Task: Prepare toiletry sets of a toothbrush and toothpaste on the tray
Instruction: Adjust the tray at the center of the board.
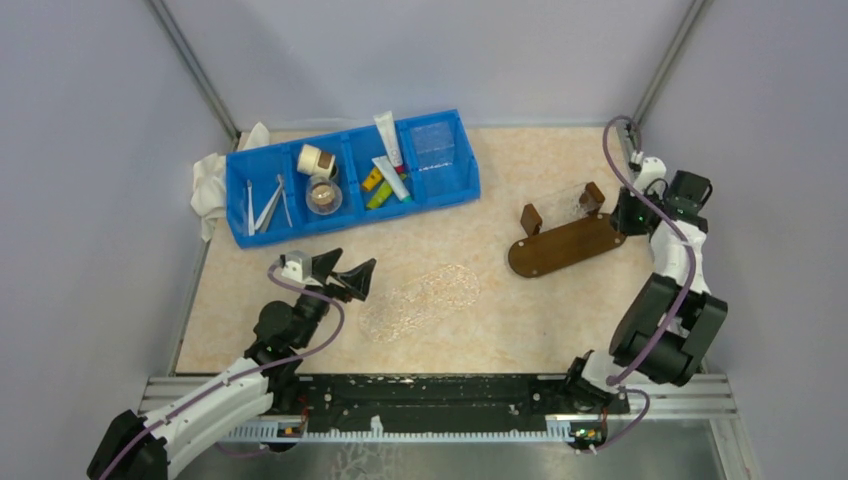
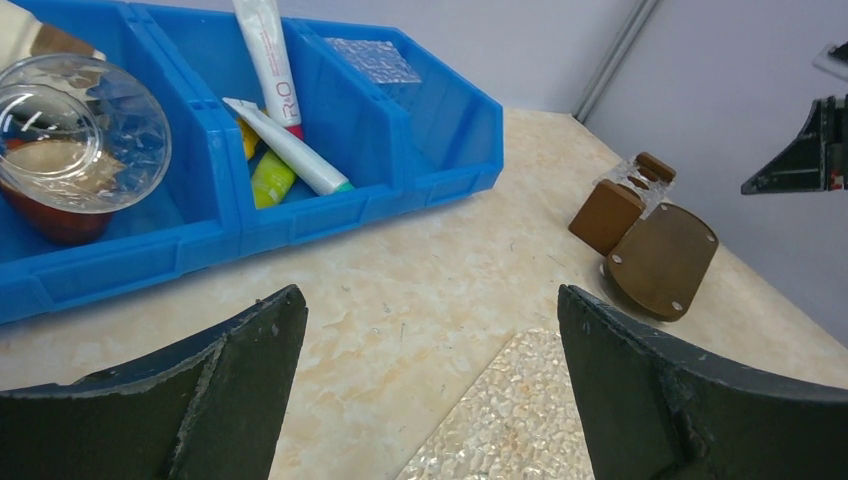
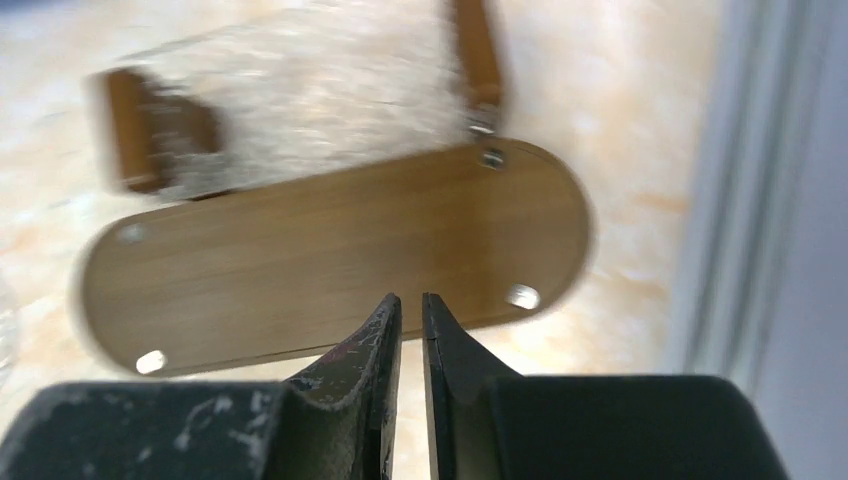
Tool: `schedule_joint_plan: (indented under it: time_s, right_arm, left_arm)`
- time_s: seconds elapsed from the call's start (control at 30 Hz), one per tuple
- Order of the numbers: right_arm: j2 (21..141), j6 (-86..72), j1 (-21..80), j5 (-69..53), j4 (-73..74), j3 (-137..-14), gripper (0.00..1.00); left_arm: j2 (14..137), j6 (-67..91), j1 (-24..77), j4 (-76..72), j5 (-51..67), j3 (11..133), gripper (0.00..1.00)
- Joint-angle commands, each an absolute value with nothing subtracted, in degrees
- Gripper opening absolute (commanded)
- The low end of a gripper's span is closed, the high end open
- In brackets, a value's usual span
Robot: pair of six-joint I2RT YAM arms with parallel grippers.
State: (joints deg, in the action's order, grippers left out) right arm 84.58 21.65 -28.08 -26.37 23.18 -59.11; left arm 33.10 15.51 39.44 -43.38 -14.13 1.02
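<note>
Toothbrushes point(image 1: 268, 205) and toothpaste tubes point(image 2: 290, 148) lie in the blue bin point(image 1: 350, 225), left jaws gaping empty before it, presumably to reach in; right jaws, nearly closed on nothing, hover beside the apparently upended tray point(image 3: 330, 250).

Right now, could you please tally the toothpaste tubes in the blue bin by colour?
white toothpaste tubes: 2
yellow toothpaste tube: 1
green toothpaste tube: 1
Total: 4

Beige table point(image 1: 540, 300): blue bin point(image 1: 430, 192), cloth point(image 1: 208, 185), wooden tray point(image 1: 565, 245), clear oval sheet point(image 1: 425, 298).
</note>
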Motion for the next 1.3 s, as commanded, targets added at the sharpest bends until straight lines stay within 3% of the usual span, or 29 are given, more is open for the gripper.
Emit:
schedule_joint_plan:
  time_s: [0.0, 0.07, 0.23, 0.3, 0.5, 0.63, 1.27]
  right_arm:
    - [78.4, 31.4, -23.1, -50.9, 32.9, -59.3, 0.16]
    - [75.6, 36.4, -17.4, -53.4, 35.3, -57.7, 0.2]
    - [66.6, 37.4, 0.6, -50.0, 27.9, -50.8, 0.44]
    - [66.3, 36.8, 7.6, -45.7, 25.5, -49.7, 0.47]
    - [75.9, 36.4, 19.5, -32.2, 27.3, -51.2, 0.17]
    - [82.0, 35.9, 25.0, -23.4, 29.3, -53.6, 0.09]
    - [90.2, 35.1, 26.6, -5.5, 28.8, -54.3, 0.06]
  left_arm:
    - [32.7, 18.4, 39.3, -43.3, -10.0, -5.0, 0.99]
    - [31.7, 19.9, 39.3, -40.3, -7.0, -3.6, 0.99]
    - [25.7, 23.2, 39.3, -28.8, -1.8, 1.1, 0.99]
    - [21.6, 24.4, 39.3, -22.7, -1.0, 2.8, 0.99]
    - [10.6, 29.5, 39.3, -12.0, -0.9, 2.7, 0.99]
    - [5.6, 32.1, 39.3, -7.7, -1.9, 2.7, 0.99]
    - [3.9, 34.5, 39.3, -2.4, -1.8, 4.9, 0.99]
